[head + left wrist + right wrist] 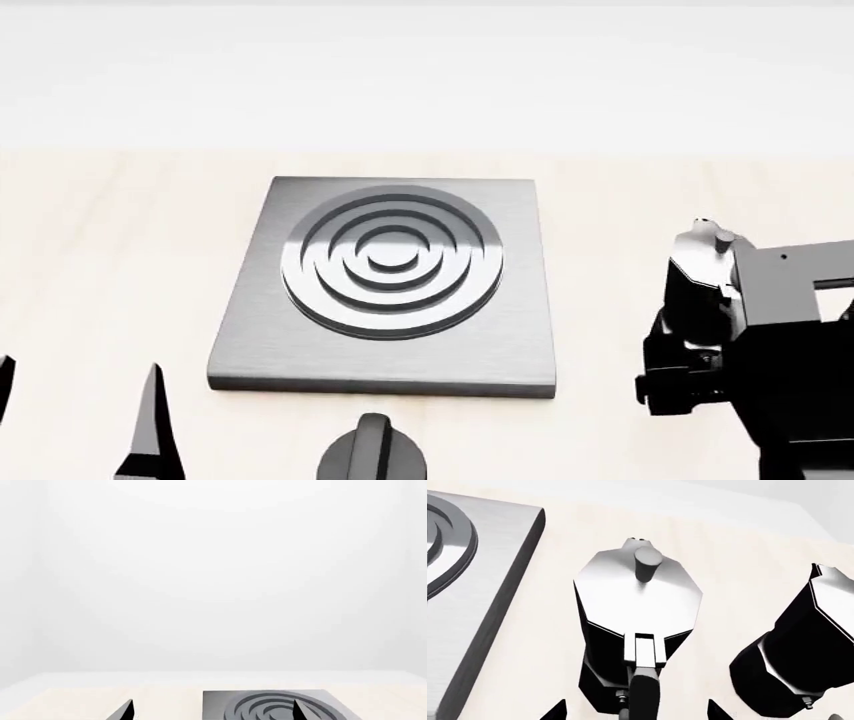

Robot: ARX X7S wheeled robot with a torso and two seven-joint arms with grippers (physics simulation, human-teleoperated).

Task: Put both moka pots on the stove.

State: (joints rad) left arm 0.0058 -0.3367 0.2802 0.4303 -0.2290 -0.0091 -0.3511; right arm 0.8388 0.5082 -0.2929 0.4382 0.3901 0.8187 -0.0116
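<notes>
Right gripper (635,715) straddles the nearer moka pot (637,630) handle, jaws spread, nothing grasped. Centre on handle, clamp firmly, lift vertically toward stove (387,285) at frame centre.

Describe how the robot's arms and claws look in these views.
Both are matte black. The left claw shows slim, pointed, blade-like fingers. The right arm is a blocky, angular black housing with stepped edges; its claw shows only dark wedge-shaped tips in the wrist view. No cables or markings are visible.
</notes>
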